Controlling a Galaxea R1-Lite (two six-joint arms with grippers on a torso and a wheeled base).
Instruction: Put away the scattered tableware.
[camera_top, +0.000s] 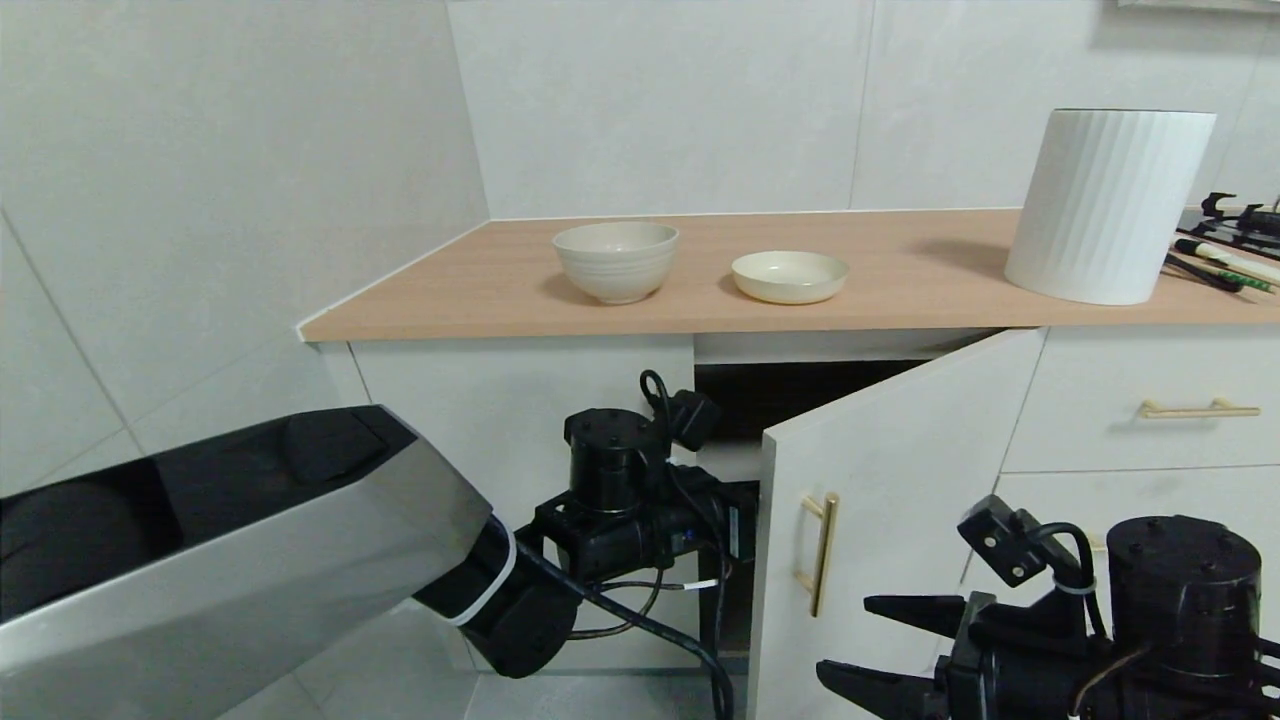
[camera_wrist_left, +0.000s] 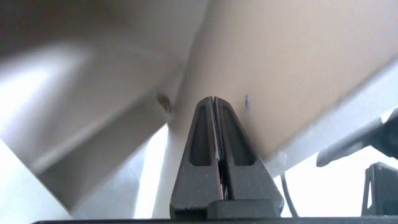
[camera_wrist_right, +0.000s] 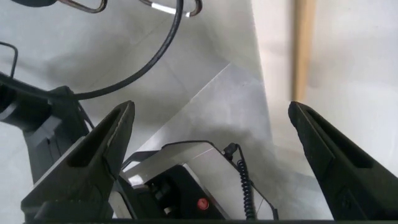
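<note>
A beige ribbed ceramic bowl (camera_top: 615, 260) and a shallow cream dish (camera_top: 789, 275) stand apart near the front edge of the wooden worktop (camera_top: 480, 290) — toward its left end. The left gripper (camera_wrist_left: 213, 102) has its jaws pressed together; the right gripper (camera_top: 848, 636) has its jaws spread wide.

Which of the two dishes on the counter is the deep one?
The bowl, on the left of the pair. It stands tall with high sides; the dish beside it is low and shallow.
</note>
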